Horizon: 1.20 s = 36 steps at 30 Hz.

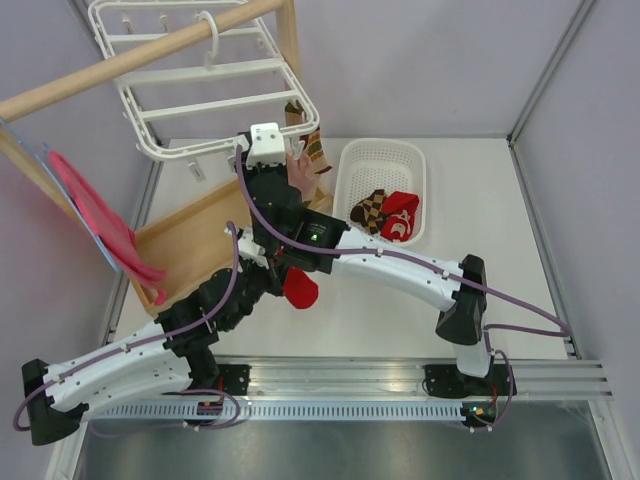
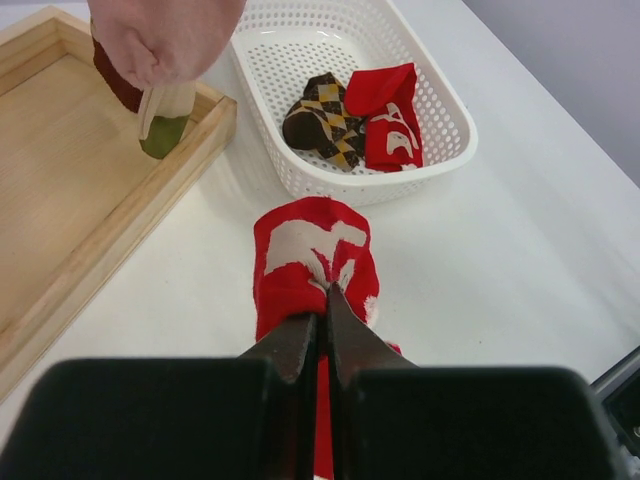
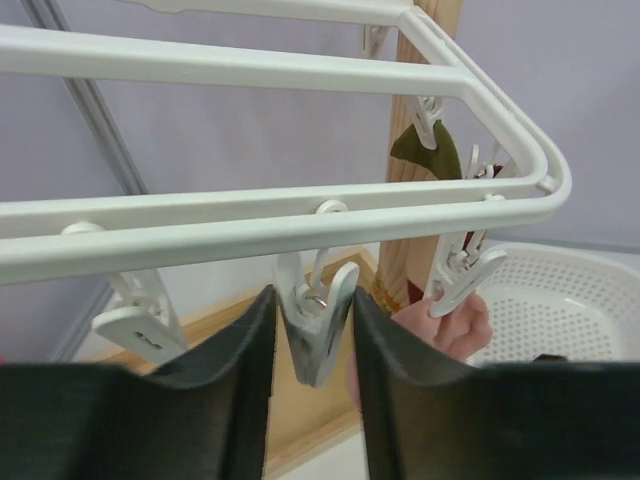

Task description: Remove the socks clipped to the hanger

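Left claw [image 2: 325, 298], on the near side of the white basket [image 2: 455, 150], is pressed together on a red sock [image 2: 300, 250]. The sock's long axis runs from the claw toward the basket over the bench [image 2: 480, 260], and its white marks are too broken to read. Inside the basket a brown-and-cream checkered sock [image 2: 325, 120] and another red sock [image 2: 390, 115] lie side by side. Up beyond the basket's left end, the right claw [image 3: 313, 298] pinches a dangling white clip [image 3: 318, 340] of the hanger [image 3: 250, 220], and a pale pink sock [image 3: 462, 328] hangs straight down by the next clip.

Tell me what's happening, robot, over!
Left gripper shut on red sock. Right gripper squeezing clip on hanger. Pink sock hanging from it. Nothing in the way.
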Tool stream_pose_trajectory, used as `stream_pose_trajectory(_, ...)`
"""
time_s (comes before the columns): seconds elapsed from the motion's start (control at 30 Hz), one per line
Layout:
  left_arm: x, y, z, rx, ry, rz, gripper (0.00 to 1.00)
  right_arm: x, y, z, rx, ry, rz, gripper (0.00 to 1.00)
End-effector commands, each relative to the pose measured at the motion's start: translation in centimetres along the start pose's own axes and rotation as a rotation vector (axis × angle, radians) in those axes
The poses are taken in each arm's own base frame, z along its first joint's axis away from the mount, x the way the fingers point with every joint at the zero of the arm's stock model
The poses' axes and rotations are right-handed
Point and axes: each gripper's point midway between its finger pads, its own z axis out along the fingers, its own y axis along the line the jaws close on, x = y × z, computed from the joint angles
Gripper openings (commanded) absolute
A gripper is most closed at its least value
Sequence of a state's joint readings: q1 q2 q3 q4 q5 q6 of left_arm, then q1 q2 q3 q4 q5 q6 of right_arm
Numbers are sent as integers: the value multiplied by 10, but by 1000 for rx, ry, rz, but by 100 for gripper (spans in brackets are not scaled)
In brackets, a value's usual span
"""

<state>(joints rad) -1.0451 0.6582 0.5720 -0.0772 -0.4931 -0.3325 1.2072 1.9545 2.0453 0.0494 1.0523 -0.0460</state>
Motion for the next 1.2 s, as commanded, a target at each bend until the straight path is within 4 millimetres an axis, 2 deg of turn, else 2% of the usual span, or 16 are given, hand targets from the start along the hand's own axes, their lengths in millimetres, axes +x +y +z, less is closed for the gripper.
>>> stream_pose_trajectory(0.0, -1, -5, -3, 20, 3, -27, 2, -24, -13, -10, -4, -22, 44, 45)
stream_pose_trajectory(0.03, -1, -4, -4, 19, 3, -28, 2, -22, -13, -12, -8, -18, 44, 53)
stream_pose_trajectory(0.07, -2, -4, -4, 22, 2, -28, 2, -21, -15, -12, -10, -15, 42, 71)
stream_pose_trajectory(0.1, -3, -4, -5, 22, -1, -30, 2, -19, -17, -15, -17, -8, 41, 73)
stream_pose_trajectory(0.37, 10, 1, -5, 12, 27, -6, 2, -5, -37, -36, -75, 28, 66, 77)
stream_pose_trajectory(0.47, 20, -1, 0, 18, 57, 24, 2, 13, -48, -45, -97, 51, 44, 79)
stream_pose_trajectory(0.57, 28, -7, 7, 39, 91, 55, 2, 52, -68, -54, -72, 101, -5, 80)
stream_pose_trajectory(0.63, 29, -13, 11, 56, 104, 62, 2, 56, -84, -58, -61, 108, 20, 81)
stream_pose_trajectory(0.67, 33, -18, 15, 70, 118, 67, 2, 76, -90, -61, -68, 137, 25, 81)
stream_pose_trajectory(0.7, 34, -21, 17, 80, 123, 67, 2, 70, -100, -64, -71, 132, 69, 81)
stream_pose_trajectory(0.77, 28, -32, 22, 116, 117, 59, 2, 92, -126, -60, -44, 164, 72, 81)
stream_pose_trajectory(0.83, 24, -41, 29, 133, 121, 64, 2, 90, -151, -55, -31, 166, 144, 82)
stream_pose_trajectory(1.0, 2, -75, 50, 219, 94, 57, 2, 112, -215, -56, 25, 201, 229, 82)
stream_pose_trajectory(1.1, -9, -95, 74, 239, 99, 80, 2, 125, -254, -53, 53, 222, 309, 83)
stream_pose_trajectory(1.13, -30, -106, 81, 250, 66, 71, 2, 130, -270, -49, 60, 234, 333, 83)
stream_pose_trajectory(1.17, -15, -110, 98, 247, 110, 97, 2, 137, -280, -52, 71, 242, 357, 83)
